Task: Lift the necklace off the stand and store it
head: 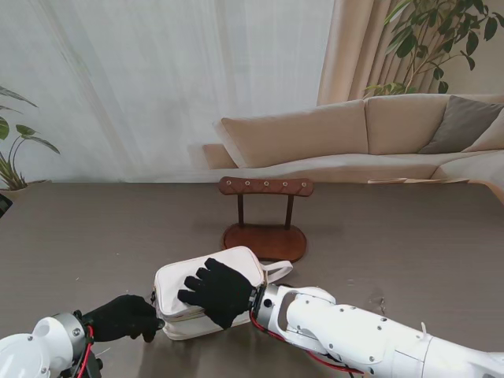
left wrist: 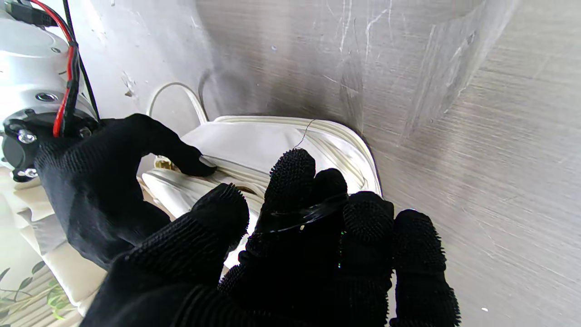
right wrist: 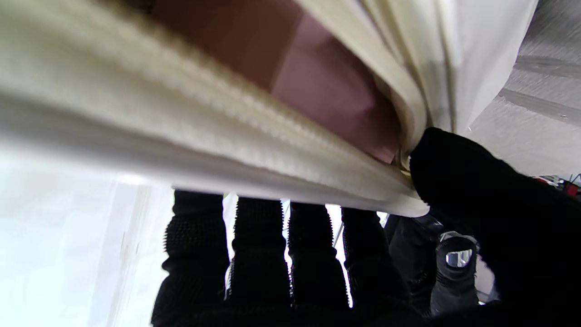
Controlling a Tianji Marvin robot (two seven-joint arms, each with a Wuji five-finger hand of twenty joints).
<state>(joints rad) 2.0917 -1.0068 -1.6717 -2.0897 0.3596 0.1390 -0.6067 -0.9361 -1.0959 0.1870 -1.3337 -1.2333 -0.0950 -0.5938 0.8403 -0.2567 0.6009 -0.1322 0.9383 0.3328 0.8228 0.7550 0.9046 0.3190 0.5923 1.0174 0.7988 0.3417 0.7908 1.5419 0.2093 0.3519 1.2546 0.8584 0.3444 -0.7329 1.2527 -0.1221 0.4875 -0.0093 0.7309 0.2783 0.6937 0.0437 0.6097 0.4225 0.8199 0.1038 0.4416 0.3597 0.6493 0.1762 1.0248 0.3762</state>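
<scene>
The wooden stand (head: 265, 187) rises at the table's middle with a bare top bar; I see no necklace on it or anywhere else. Nearer to me lies a white zip pouch (head: 177, 283) with a loop strap (head: 277, 272). My right hand (head: 216, 290) lies on top of the pouch, fingers over its upper rim and thumb (right wrist: 458, 181) pressed at the zip, holding it. The right wrist view shows a pinkish lining (right wrist: 317, 81) through the gap. My left hand (head: 122, 317) is at the pouch's left corner, its fingers (left wrist: 290, 177) bunched together against the zip edge (left wrist: 272, 141).
The stand's oval base (head: 264, 240) sits just beyond the pouch. A beige sofa (head: 370, 134) and a curtain lie past the table's far edge, with plants at the far right and far left. Both forearms reach in over the near edge.
</scene>
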